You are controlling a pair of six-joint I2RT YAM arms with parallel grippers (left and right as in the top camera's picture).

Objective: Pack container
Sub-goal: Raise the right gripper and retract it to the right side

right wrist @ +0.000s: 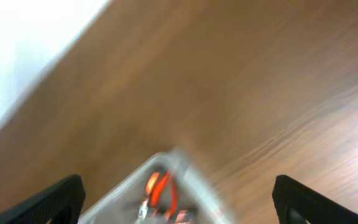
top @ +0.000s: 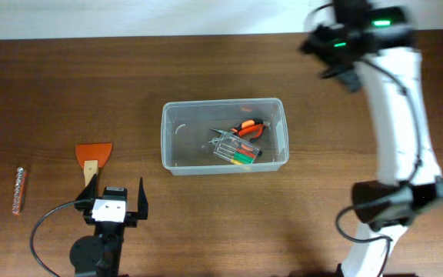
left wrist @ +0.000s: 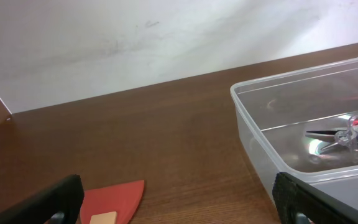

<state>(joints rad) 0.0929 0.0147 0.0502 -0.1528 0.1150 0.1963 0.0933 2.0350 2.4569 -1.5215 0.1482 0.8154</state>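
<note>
At centre of the overhead view, on a wood-grain table (top: 52, 77): clear plastic container (top: 191, 146), rectangular, with rounded corners and a thin rim. Inside, orange-handled pliers (top: 248, 128) and a small clear case (top: 235, 150). Probably light, slightly flexible in the walls, smooth and slippery; best taken by pinching the rim. Left gripper (top: 118, 187) at lower left, spread wide, empty, just beside an orange scraper (top: 94, 154). Right gripper (right wrist: 179, 186) at upper right, spread wide, empty.

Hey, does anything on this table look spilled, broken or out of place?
Nothing looks spilled or broken. The container sits upright; the orange scraper and a small strip lie on the table to its left, not yet packed.
</note>
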